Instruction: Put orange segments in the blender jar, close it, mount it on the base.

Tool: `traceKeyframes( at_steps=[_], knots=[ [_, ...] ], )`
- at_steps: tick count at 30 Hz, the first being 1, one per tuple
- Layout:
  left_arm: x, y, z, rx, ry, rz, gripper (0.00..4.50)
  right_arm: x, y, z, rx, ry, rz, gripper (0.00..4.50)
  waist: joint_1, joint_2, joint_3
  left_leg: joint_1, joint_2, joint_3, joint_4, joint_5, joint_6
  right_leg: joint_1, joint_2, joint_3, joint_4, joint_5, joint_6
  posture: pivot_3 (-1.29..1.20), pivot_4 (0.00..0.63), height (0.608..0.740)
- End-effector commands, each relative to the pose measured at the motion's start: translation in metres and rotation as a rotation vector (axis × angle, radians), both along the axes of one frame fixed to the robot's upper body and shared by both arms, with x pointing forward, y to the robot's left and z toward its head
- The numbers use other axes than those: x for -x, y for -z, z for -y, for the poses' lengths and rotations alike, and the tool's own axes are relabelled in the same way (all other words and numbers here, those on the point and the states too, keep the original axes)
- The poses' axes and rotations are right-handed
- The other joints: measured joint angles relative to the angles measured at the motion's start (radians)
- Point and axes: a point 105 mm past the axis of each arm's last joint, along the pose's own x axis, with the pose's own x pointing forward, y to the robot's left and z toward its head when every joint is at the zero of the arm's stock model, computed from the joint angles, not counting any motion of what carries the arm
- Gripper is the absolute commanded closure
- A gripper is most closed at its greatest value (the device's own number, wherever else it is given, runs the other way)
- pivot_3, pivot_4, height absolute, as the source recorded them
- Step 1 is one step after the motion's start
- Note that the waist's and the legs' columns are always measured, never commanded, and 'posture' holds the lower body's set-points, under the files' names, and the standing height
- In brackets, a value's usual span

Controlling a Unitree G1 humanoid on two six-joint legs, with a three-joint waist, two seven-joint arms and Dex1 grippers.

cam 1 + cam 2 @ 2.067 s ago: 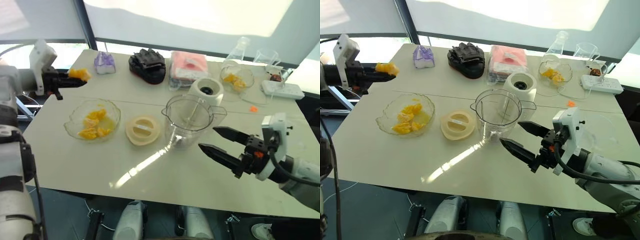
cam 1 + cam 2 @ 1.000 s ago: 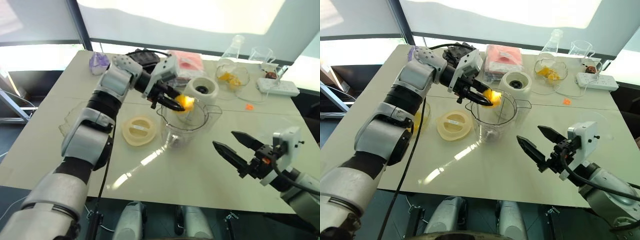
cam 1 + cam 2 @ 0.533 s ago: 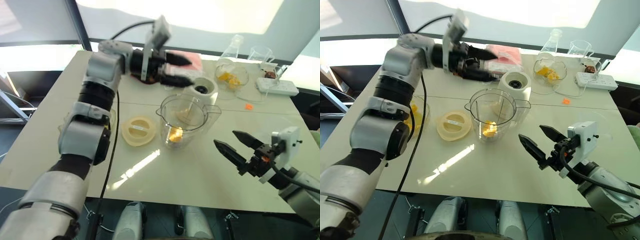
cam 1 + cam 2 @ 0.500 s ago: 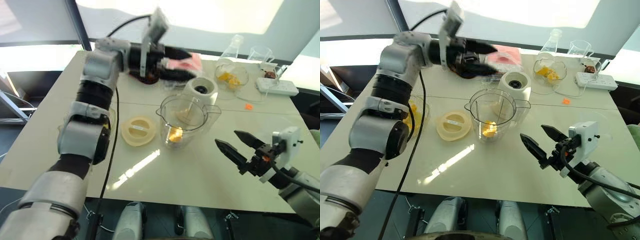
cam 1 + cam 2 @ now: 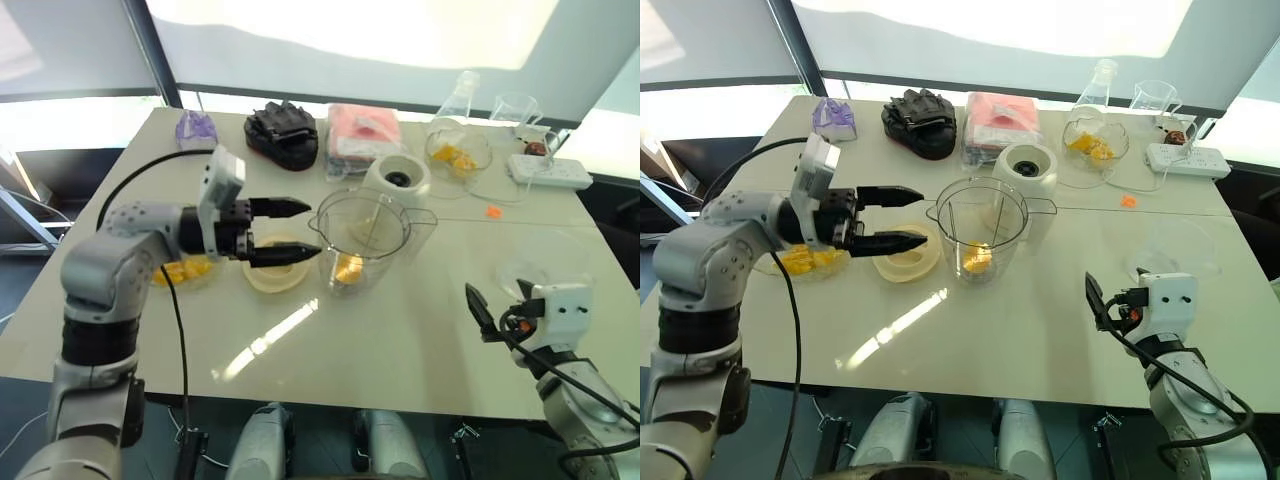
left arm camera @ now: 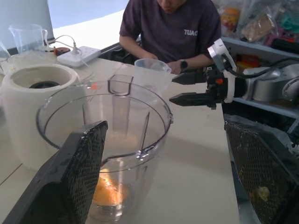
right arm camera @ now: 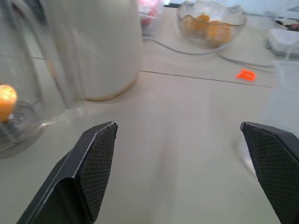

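One orange segment [image 5: 349,267] is seen inside the single blender jar [image 5: 362,240]; one lid [image 5: 275,279] lies at its 9 o'clock, one base [image 5: 397,181] at 1 o'clock. Spread wide and empty, the left gripper [image 5: 315,229] has been drawn back over the lid, the right gripper [image 7: 178,124] toward 4 o'clock.
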Motion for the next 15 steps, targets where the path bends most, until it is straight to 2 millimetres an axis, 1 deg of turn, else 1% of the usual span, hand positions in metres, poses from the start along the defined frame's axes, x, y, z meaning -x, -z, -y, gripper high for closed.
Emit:
traceKeyframes(
  at_steps=[1,2,4,5,7,11,13,15],
  knots=[
    [0.006,0.009,0.002,-0.052,-0.005,0.053,0.33,0.003,-0.009,0.024,0.038,0.128,0.035,0.1,-0.001,0.0,0.0,0.001,0.0,0.001,0.0,0.0,0.0,0.001,0.0,0.0,0.0,0.0,0.0,0.0,0.15,0.74],
    [0.006,0.011,0.005,-0.058,-0.008,0.055,0.33,0.004,-0.009,0.029,0.035,0.145,0.031,0.1,-0.001,0.0,0.0,0.002,0.0,0.001,0.0,0.0,0.0,0.001,0.0,0.001,0.0,0.0,0.0,0.0,0.15,0.74],
    [-0.002,0.017,0.002,-0.062,-0.047,0.063,0.33,0.003,-0.003,0.055,0.035,0.255,0.013,0.1,-0.001,0.0,0.0,0.003,0.001,0.001,0.0,0.0,0.0,0.001,0.001,0.001,0.001,0.0,0.0,0.0,0.15,0.74],
    [-0.004,0.018,0.001,-0.058,-0.058,0.065,0.33,0.002,0.001,0.062,0.034,0.28,-0.001,0.1,-0.001,0.0,0.0,0.003,0.001,0.001,0.0,0.0,0.0,0.001,0.001,0.001,0.001,0.0,-0.001,0.0,0.15,0.74],
    [-0.006,0.018,0.0,-0.049,-0.07,0.066,0.33,0.0,0.005,0.066,0.059,0.264,-0.022,0.1,-0.001,0.001,0.0,0.004,0.001,0.002,-0.001,0.0,0.0,0.001,0.002,0.002,0.001,0.0,-0.001,0.0,0.15,0.74],
    [-0.009,0.016,-0.003,-0.03,-0.093,0.054,0.33,0.007,0.013,0.098,0.088,0.401,-0.05,0.1,-0.002,0.002,0.0,0.004,0.001,0.002,-0.002,0.0,0.0,0.001,0.003,0.002,0.0,0.0,-0.001,0.0,0.15,0.74],
    [-0.01,0.016,-0.003,-0.027,-0.102,0.058,0.33,0.007,0.018,0.106,0.103,0.432,-0.06,0.1,-0.002,0.002,0.0,0.004,0.001,0.002,-0.002,0.0,0.0,0.001,0.003,0.003,0.0,0.0,-0.001,0.0,0.15,0.74],
    [-0.011,0.016,-0.002,-0.02,-0.108,0.055,0.33,0.002,0.021,0.113,0.108,0.449,-0.059,0.1,-0.004,0.002,0.0,0.004,0.0,0.003,-0.002,0.0,0.0,0.001,0.003,0.003,0.0,0.0,-0.001,0.0,0.15,0.74]
  ],
)
